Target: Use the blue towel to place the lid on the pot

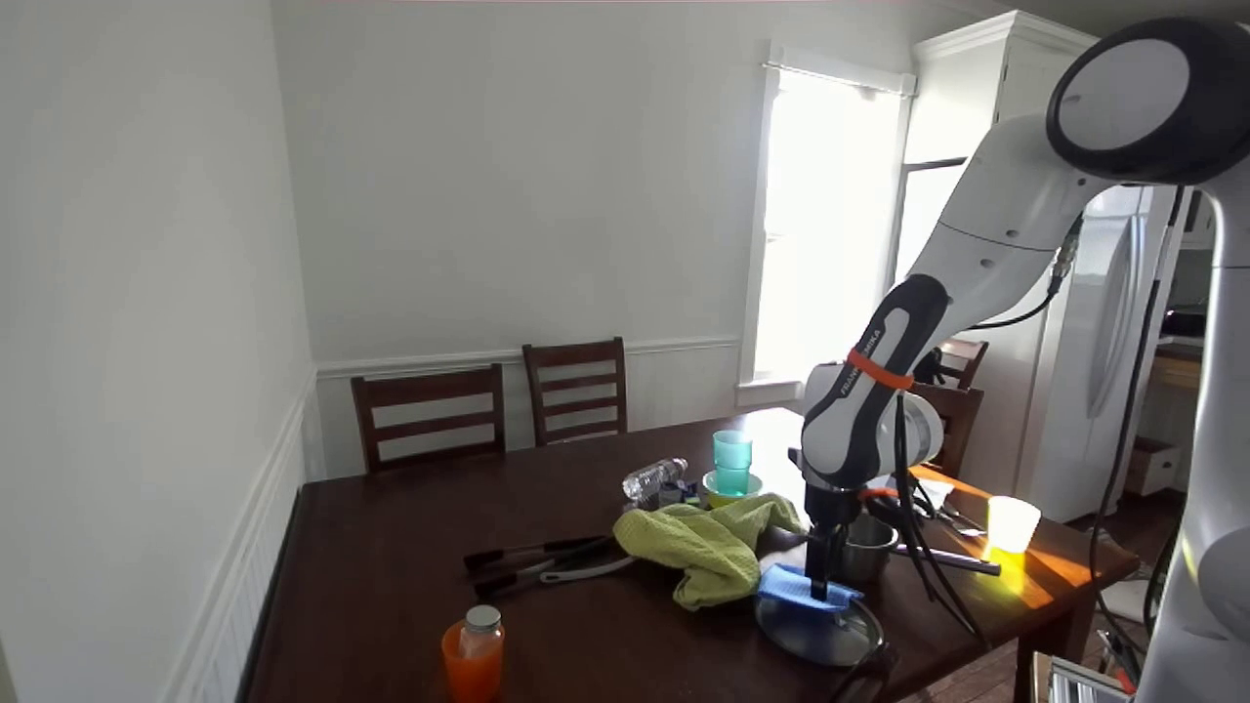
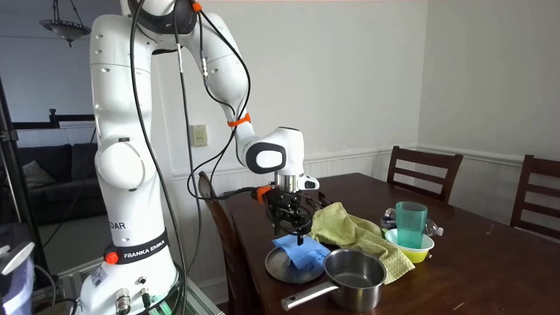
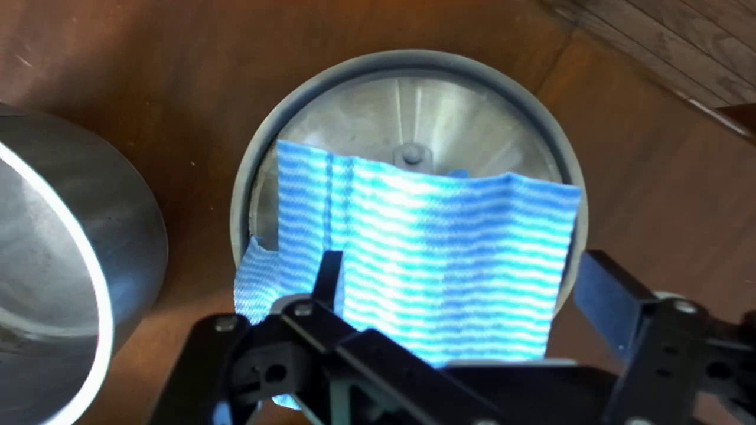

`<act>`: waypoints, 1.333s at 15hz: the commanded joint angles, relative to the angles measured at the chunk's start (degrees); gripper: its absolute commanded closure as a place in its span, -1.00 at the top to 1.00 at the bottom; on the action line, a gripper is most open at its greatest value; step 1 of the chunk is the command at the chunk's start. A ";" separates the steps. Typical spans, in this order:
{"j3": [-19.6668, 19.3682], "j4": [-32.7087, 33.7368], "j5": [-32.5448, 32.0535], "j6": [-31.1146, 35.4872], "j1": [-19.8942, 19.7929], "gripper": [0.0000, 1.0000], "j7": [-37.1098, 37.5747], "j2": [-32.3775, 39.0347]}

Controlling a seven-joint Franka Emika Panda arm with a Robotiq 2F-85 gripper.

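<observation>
The blue towel [image 3: 425,236] is striped and lies draped over part of the round metal lid [image 3: 490,124]. The lid lies on the table, also seen in both exterior views [image 1: 825,644] [image 2: 278,267]. The towel [image 2: 302,250] covers the middle of the lid and hangs past one edge. The steel pot [image 2: 356,291] stands upright and uncovered beside the lid; its wall shows in the wrist view [image 3: 133,206]. My gripper [image 3: 463,257] points down over the towel, open, its fingers apart with nothing held. Whether its fingertips touch the towel I cannot tell.
A yellow-green towel [image 1: 698,547] lies bunched near the lid and pot. Behind it are a bowl [image 2: 415,253] with a teal cup [image 2: 411,225] and a plastic bottle [image 1: 654,478]. Utensils [image 1: 547,566] and an orange cup [image 1: 474,669] stand farther off. The table edge is near the lid.
</observation>
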 commanded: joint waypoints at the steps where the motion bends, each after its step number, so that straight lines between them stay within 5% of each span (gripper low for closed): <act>1: 2.05 1.35 0.49 4.65 -2.39 1.00 -1.71 4.52; 9: 6.29 2.62 -0.27 6.14 -5.77 0.97 -1.66 9.40; 14: 6.83 3.46 -1.03 5.99 -6.63 0.19 -1.28 11.18; 15: 7.03 3.52 -0.86 5.98 -6.84 0.78 -1.25 11.25; 20: 7.94 3.30 -0.69 5.86 -7.51 1.00 -1.54 10.39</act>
